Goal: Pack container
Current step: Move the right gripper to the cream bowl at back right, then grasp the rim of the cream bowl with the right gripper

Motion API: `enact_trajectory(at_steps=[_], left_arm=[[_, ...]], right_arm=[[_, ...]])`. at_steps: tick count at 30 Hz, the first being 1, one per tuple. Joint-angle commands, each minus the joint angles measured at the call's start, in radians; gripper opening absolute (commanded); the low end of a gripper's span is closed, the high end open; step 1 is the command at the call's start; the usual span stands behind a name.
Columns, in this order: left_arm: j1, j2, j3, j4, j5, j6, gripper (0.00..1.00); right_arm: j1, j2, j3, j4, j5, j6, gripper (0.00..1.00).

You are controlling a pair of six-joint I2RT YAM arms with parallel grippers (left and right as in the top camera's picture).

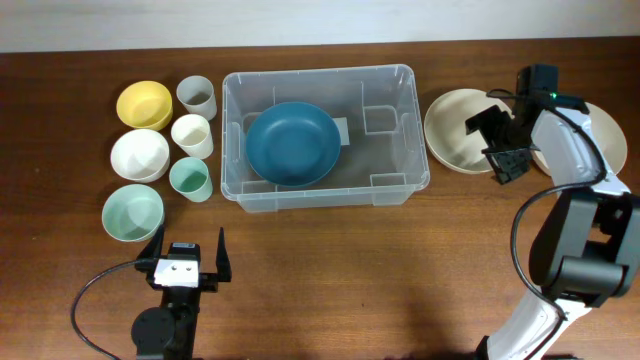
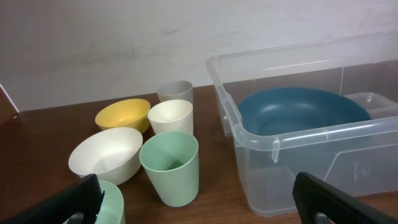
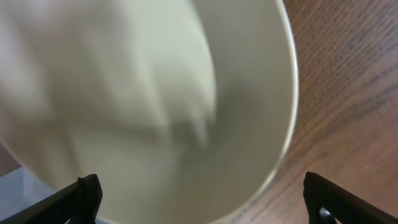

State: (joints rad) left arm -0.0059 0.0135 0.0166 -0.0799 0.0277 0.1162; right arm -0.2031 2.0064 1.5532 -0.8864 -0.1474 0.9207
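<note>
**Pack container: both jaws released, one bowl in the tub**

Brown wood surface [image 1: 320, 270], pale wall behind it in the left wrist view.

- container [image 1: 390, 160]: clear tub, centre of the overhead frame, long side left to right, upright.
- dark blue bowl [image 1: 293, 142]: inside the tub, in its left half, right way up. A white label [image 1: 342, 130] shows at the bowl's right edge.
- Left of the tub, all on the surface and outside it: yellow bowl [image 1: 144, 104] and grey cup [image 1: 197, 95] at the top, white bowl [image 1: 139, 154] and cream cup [image 1: 191, 135] below them, then green cup [image 1: 190, 179] and mint bowl [image 1: 132, 213] lowest. All are open side up and close together.
- Right of the tub: cream bowl [image 1: 455, 130] just beside the tub wall, with a second cream dish [image 1: 610, 135] further right, partly hidden by the right arm [image 1: 575, 165].
- left jaws: lower left of the overhead frame, near the mint bowl and well apart from the tub, spread, gripping nothing.
- right jaws: over the cream bowl's right rim, spread wide. In the right wrist view the bowl's inside fills the frame and is blurred. Cannot tell if the jaws touch it.
</note>
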Motion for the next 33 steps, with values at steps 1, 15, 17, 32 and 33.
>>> enact_trajectory(at_steps=[1, 15, 17, 32, 33], left_arm=[[0.005, -0.007, -0.007, 0.0, 0.014, 0.005, 1.0], [0.005, -0.007, -0.007, 0.0, 0.013, 0.005, 1.0], [0.005, -0.007, -0.007, 0.0, 0.014, 0.005, 1.0], [0.004, -0.007, -0.007, 0.0, 0.014, 0.005, 1.0], [0.004, -0.007, -0.007, 0.0, 0.013, 0.005, 1.0]], right_arm=[[0.006, 0.031, -0.006, 0.013, 0.002, 0.013, 0.99], [0.005, 0.084, -0.006, 0.027, 0.007, 0.013, 0.98], [0.006, 0.085, -0.006, 0.027, 0.027, 0.013, 0.98], [0.006, 0.096, -0.007, 0.027, 0.073, 0.012, 0.88], [0.006, 0.096, -0.007, 0.027, 0.074, 0.012, 0.88]])
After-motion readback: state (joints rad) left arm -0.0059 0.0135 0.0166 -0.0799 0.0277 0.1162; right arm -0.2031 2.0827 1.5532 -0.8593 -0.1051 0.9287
